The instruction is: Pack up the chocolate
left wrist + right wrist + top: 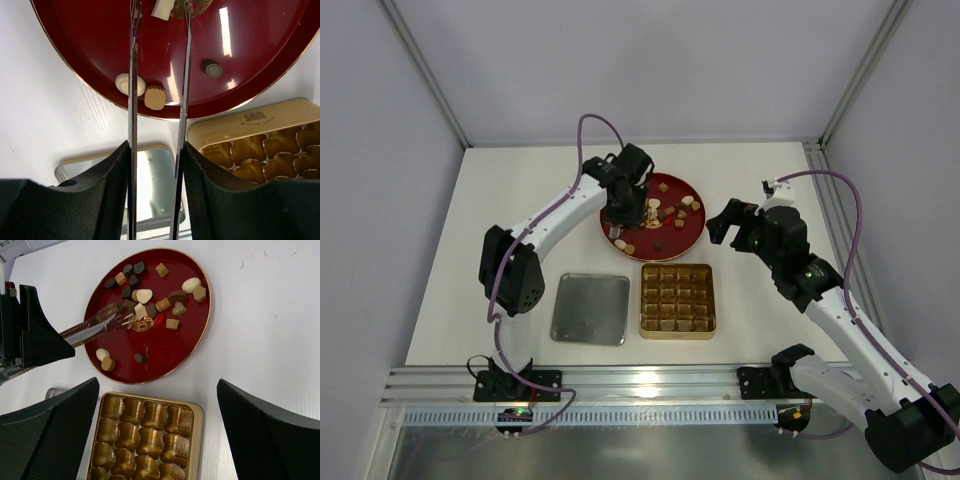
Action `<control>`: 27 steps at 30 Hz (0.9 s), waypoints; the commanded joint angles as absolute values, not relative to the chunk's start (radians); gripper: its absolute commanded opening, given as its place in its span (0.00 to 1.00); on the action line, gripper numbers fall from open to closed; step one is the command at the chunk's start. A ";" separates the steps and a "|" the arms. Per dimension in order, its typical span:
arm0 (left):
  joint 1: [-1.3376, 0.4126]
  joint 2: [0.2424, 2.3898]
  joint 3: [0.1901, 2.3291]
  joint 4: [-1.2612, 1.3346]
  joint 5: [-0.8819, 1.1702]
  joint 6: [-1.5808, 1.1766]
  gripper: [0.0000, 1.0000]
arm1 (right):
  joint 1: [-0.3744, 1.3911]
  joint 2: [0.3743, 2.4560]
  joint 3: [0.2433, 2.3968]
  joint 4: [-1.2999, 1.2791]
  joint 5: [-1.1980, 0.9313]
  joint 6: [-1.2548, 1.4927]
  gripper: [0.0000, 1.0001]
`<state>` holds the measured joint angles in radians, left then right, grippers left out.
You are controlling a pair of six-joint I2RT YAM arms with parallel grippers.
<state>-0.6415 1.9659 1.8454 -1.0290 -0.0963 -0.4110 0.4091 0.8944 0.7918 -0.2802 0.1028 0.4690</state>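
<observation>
An aluminium rail [650,382] runs along the near edge of a white table [520,190], with both arm bases bolted to it. Just past it lie one flat silver lid [590,309] and, beside it on the right, one square gold tin [677,332] with twenty cells, four by five.

Beyond the tin sits one round red plate [165,350] carrying the chocolate [144,295]: about twenty pieces, dark, caramel and cream. Most are clustered too closely on the far half for an exact count. Three lie apart by the near rim.

The left gripper [155,150] is closed on a pair of metal tongs [95,326]. Their blades reach over the plate with a cream piece between the tips, but I cannot tell whether it is pinched. The right gripper [157,382] hovers spread wide over bare table right of the plate, holding nothing.

Pale grey walls [650,70] and two slanting metal frame posts [425,75] close the space behind.
</observation>
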 commanded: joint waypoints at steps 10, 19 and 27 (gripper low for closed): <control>-0.644 1.970 1.816 -1.002 -0.101 -0.397 0.40 | 0.407 0.890 0.793 -0.261 0.118 0.466 1.00; -0.646 1.979 1.835 -1.014 -0.098 -0.393 0.32 | 0.407 0.897 0.798 -0.258 0.118 0.465 1.00; -0.647 1.945 1.879 -1.051 -0.094 -0.382 0.24 | 0.407 0.902 0.796 -0.258 0.123 0.462 1.00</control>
